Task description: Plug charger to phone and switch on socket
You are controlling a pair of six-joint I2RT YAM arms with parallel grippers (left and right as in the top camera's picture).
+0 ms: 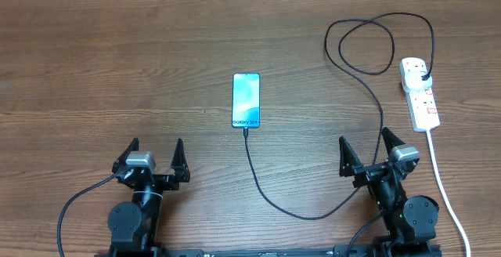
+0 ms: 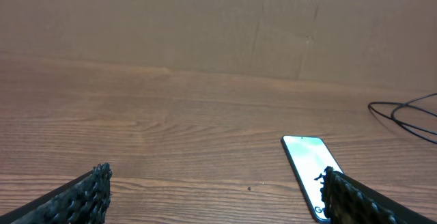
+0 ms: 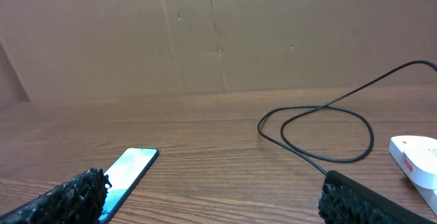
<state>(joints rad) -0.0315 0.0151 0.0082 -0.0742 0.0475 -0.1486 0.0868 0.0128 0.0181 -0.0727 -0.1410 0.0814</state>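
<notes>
The phone (image 1: 246,100) lies flat mid-table, screen lit, "Galaxy S24" text at its near end. It also shows in the left wrist view (image 2: 308,171) and the right wrist view (image 3: 128,171). The black charger cable (image 1: 270,188) runs from the phone's near end, loops toward the front, then up past my right arm to coils at the back right (image 3: 321,134). Its white plug (image 1: 423,76) sits in the white socket strip (image 1: 420,92). My left gripper (image 1: 154,153) is open and empty at the front left. My right gripper (image 1: 366,146) is open and empty at the front right.
The strip's thick white cord (image 1: 445,182) runs down the right side past my right arm to the table's front edge. A brown cardboard wall (image 2: 205,26) stands behind the table.
</notes>
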